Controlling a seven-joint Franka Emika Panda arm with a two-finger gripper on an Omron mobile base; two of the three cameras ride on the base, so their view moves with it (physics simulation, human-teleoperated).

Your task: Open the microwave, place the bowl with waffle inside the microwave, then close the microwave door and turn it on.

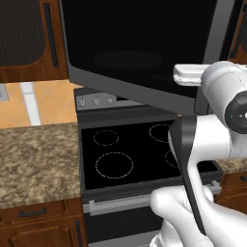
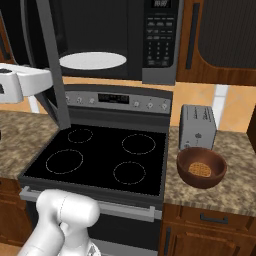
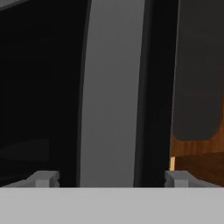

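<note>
Right base view: the microwave (image 2: 159,40) hangs above the stove (image 2: 100,155), its door (image 2: 50,60) swung open toward 9 o'clock, edge-on as a grey bar. Inside, the white turntable (image 2: 92,60) lies bare. The button panel (image 2: 159,35) sits at the cavity's 3 o'clock. On the counter (image 2: 235,190) at the stove's 3 o'clock stands the bowl (image 2: 201,167) with the waffle (image 2: 201,169) flat in its bottom; the toaster (image 2: 197,127) is just beside it at 12 o'clock.

In the left base view the door's (image 1: 135,53) dark glass spreads wide over the stove (image 1: 130,154), and the white hand reaches in at 3 o'clock.

In the hand view the fingertips (image 3: 43,178) stand wide apart, jaws open and holding nothing, with the door's (image 3: 111,100) grey frame upright between them.
</note>
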